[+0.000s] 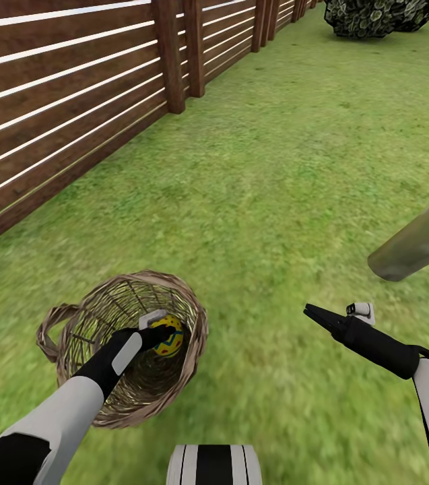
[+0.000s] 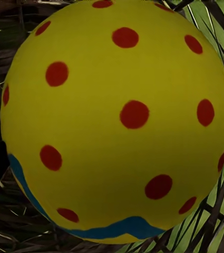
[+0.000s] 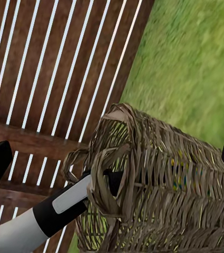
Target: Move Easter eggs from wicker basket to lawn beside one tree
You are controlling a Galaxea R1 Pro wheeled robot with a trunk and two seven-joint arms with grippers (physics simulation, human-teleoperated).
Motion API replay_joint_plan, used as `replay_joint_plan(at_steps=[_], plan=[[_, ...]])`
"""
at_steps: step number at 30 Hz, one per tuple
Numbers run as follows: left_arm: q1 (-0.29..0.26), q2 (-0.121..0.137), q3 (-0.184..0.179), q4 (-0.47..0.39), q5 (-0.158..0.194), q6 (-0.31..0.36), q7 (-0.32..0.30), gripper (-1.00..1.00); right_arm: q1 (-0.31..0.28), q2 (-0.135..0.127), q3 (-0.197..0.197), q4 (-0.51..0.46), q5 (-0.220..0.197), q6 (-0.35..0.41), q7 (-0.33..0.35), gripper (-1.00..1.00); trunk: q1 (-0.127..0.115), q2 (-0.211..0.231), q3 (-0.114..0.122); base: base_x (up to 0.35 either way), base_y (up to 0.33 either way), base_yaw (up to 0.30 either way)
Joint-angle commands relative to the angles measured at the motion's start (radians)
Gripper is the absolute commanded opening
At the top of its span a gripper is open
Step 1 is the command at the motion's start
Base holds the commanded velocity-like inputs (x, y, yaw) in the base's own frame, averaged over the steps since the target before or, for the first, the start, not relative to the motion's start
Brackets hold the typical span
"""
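Egg at left pincer, inside basket

Left gripper (image 1: 162,331) reaches down through the mouth of the wicker basket (image 1: 187,303); one Easter egg (image 1: 168,335) sits right at its tip, near the basket's right-hand wall in the head view. Left wrist view: egg (image 2: 119,121) dead ahead and very close, dark finger edges just showing on either side of it. Cannot tell if the jaws are clamped on it or only straddling. Egg's long axis not readable: looks near round from the wrist, teal zigzag band at one end. Other two eggs not made out.

Right gripper (image 1: 315,312) hangs free over the lawn (image 1: 295,168), well apart from the basket, holding nothing; its jaws look spread in the right wrist view, which looks across at the basket (image 3: 164,179) and the left arm going in. Left arm is clearly the nearer one.

Tree (image 1: 419,242) trunk base stands on the grass just beyond the right gripper. Fence (image 1: 66,101) runs along the lawn's left edge.

Judgement: step is lifting this egg out; move turns on a straight pull up through the opening.
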Motion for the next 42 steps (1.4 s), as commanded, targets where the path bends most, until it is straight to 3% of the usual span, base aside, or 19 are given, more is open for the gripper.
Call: replay_joint_plan(at_steps=[1, 42], plan=[[0.0, 0.002, -0.007, -0.001, -0.003, 0.0, 0.011, -1.0, -0.001, 0.0, -0.001, 0.0, 0.003, 0.003, 0.005, 1.0, 0.0, 0.0, -0.001, 0.0, 0.0, 0.0], [0.0, 0.003, -0.006, -0.002, -0.003, -0.006, 0.01, -1.0, -0.001, 0.0, -0.001, 0.0, 0.003, 0.003, 0.005, 1.0, 0.0, 0.0, -0.001, 0.0, 0.0, 0.0]])
